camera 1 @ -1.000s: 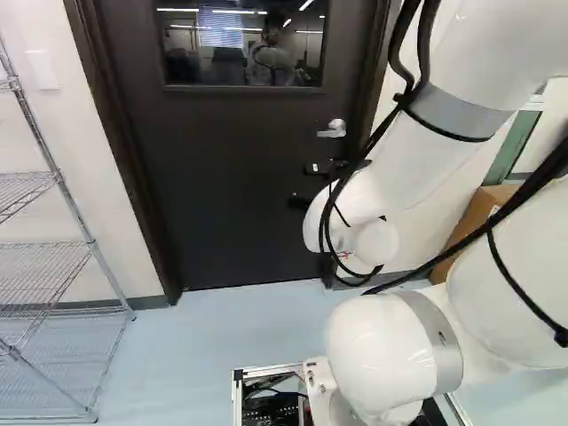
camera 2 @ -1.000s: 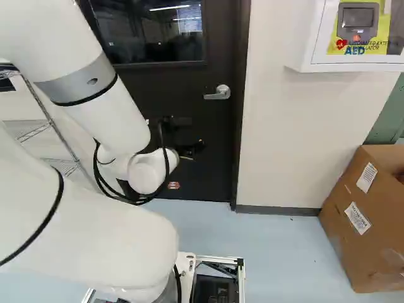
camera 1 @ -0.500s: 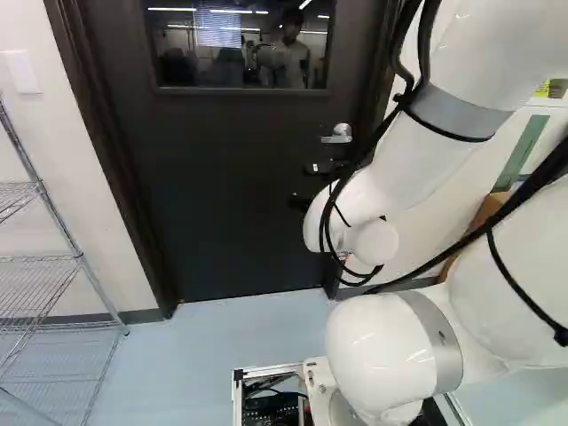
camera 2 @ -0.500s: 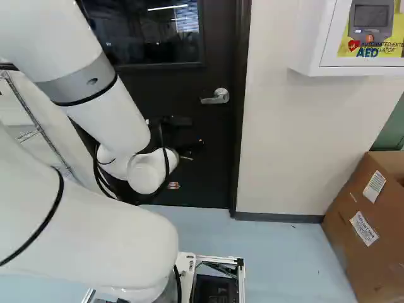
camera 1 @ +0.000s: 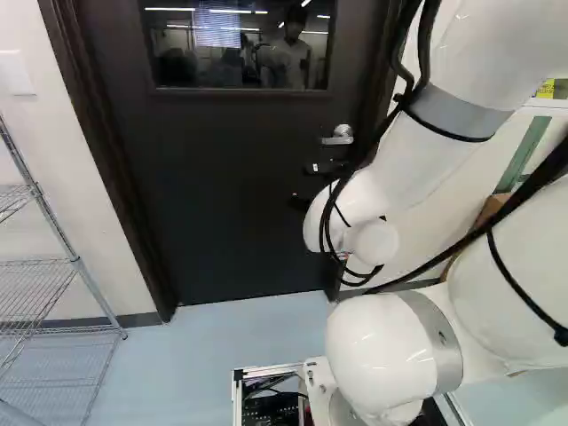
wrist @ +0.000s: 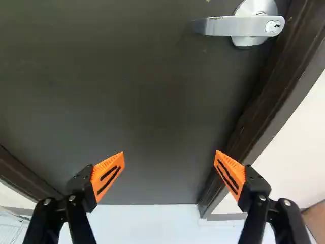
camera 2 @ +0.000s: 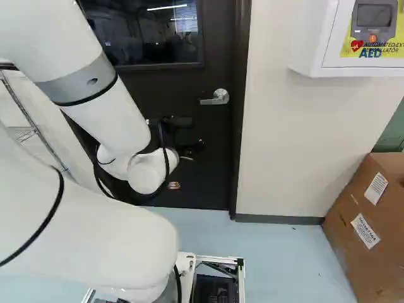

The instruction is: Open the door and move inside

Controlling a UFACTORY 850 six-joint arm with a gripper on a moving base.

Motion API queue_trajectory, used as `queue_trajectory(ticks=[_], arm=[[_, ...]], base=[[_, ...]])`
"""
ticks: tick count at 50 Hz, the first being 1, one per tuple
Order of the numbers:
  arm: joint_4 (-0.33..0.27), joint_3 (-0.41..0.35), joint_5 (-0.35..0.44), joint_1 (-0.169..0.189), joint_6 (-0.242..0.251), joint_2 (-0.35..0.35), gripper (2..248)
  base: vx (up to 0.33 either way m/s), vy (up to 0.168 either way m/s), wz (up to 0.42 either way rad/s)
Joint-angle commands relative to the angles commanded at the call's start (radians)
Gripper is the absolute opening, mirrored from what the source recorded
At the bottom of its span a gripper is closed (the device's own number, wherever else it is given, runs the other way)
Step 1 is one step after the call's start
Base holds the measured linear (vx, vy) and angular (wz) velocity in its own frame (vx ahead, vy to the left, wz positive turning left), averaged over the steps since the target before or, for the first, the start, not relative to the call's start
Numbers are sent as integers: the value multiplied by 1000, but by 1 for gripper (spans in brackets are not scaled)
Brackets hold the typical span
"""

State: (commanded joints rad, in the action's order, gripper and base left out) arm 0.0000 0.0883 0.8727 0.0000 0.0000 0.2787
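Observation:
The black gripper [camera 2: 183, 142] is mostly hidden behind the arm's wrist in the right base view, in front of the door. In the wrist view the gripper [wrist: 169, 175] stands open, its orange-padded fingers wide apart with nothing between them. The dark door [camera 1: 222, 186] is closed in its frame and has a window in its upper part. A silver lever handle [camera 2: 215, 97] is mounted near the door's edge. In the wrist view that handle [wrist: 238, 25] lies ahead of the gripper, past one finger's side, untouched.
A wire shelf rack [camera 1: 75, 257] stands by the wall at the left of the left base view. Right of the door frame [camera 2: 241, 126], a white defibrillator cabinet [camera 2: 309, 38] hangs on the wall. Below it a cardboard box [camera 2: 360, 252] sits on the pale blue floor [camera 2: 278, 252].
The base has moved, turning slightly: rack, door and box have shifted in the base views. The arm holds its pose against its lowest joint. The door stays closed.

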Motion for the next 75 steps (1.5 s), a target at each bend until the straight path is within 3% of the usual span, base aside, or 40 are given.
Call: queue_trajectory(ticks=[75], arm=[[0, 178, 0, 0, 0, 2, 247]], base=[[0, 0, 0]])
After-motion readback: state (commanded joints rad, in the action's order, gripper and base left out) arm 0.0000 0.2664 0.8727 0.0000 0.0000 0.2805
